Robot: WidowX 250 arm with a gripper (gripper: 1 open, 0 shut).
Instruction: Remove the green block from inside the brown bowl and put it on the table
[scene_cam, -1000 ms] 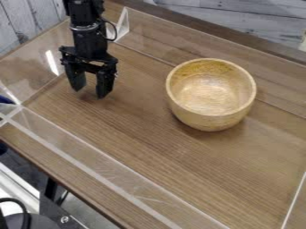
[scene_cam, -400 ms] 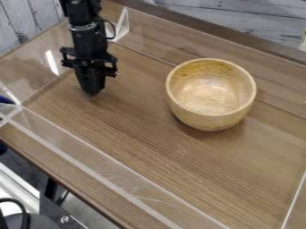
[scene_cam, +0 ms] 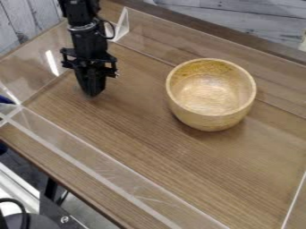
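Shows the gripper [scene_cam: 92, 89] pointing straight down at the ten o'clock part of the table [scene_cam: 143, 152], well apart from the brown bowl [scene_cam: 210, 116], which sits toward three o'clock of it. Differs from a second ago in one thing only: had the two black fingers spread wide then, has them drawn together into a single narrow tip now, with no change of place. Reveals nothing green between those fingers; looks closed on nothing, or on something too small to make out. Leaves the bowl upright and untouched, its pale hollow open to view and seemingly empty. Finds no green block anywhere: not in the bowl, not on the bare wood around it, not beside the fingertips. Suggests, as a judgement, that the closing happens far from where the block ought to be, so cannot be counted as a grasp of it. Cannot confirm the task as done or undone while the block stays unseen.
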